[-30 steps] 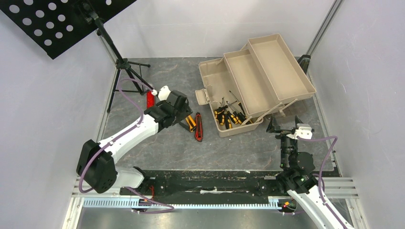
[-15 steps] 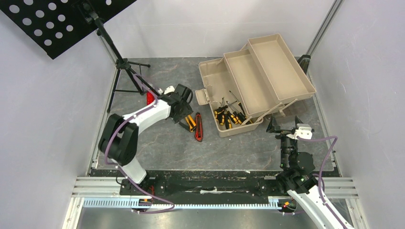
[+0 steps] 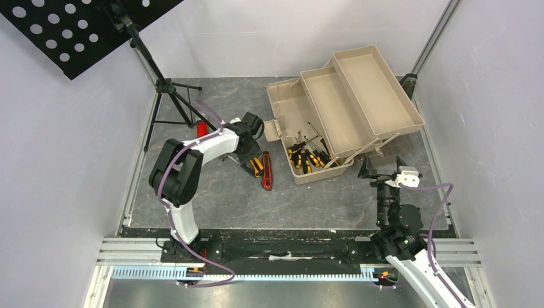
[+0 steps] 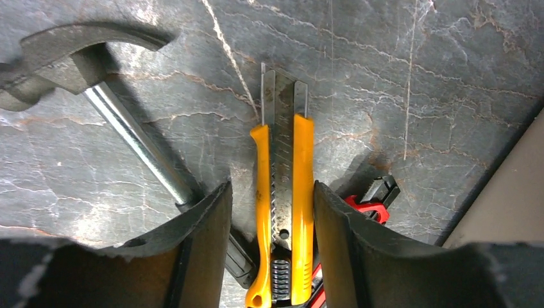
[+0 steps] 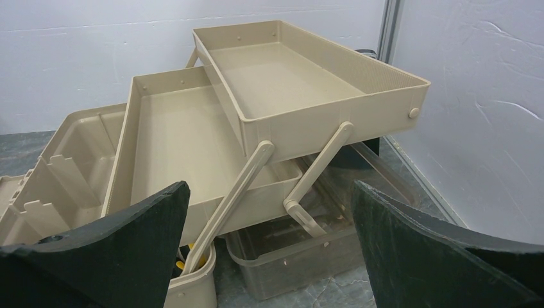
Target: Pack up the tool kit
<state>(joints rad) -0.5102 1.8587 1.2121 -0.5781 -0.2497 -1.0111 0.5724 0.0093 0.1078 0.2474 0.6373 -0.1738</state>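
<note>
The tan toolbox (image 3: pixel 333 109) stands open at the back right with its fold-out trays spread; it also fills the right wrist view (image 5: pixel 256 115). Yellow-and-black screwdrivers (image 3: pixel 305 157) lie in its bottom. The orange utility knife (image 3: pixel 256 165) and the red utility knife (image 3: pixel 266 172) lie on the table left of the box. My left gripper (image 3: pixel 250 154) is open and straddles the orange knife (image 4: pixel 282 192): the right finger (image 4: pixel 340 250) touches it, the left finger (image 4: pixel 199 250) stands slightly apart. The red knife (image 4: pixel 369 202) peeks out beside it. My right gripper (image 3: pixel 383 168) is open and empty in front of the box.
A tool with a chrome shaft and a grey head (image 4: pixel 128 128) lies just left of the orange knife. A plain red bar (image 3: pixel 201 130) lies near the black music stand (image 3: pixel 160 83). A clear plastic tray (image 5: pixel 308 250) sits under the box's trays.
My left arm has lowered its gripper over the orange knife. The right arm has not moved.
</note>
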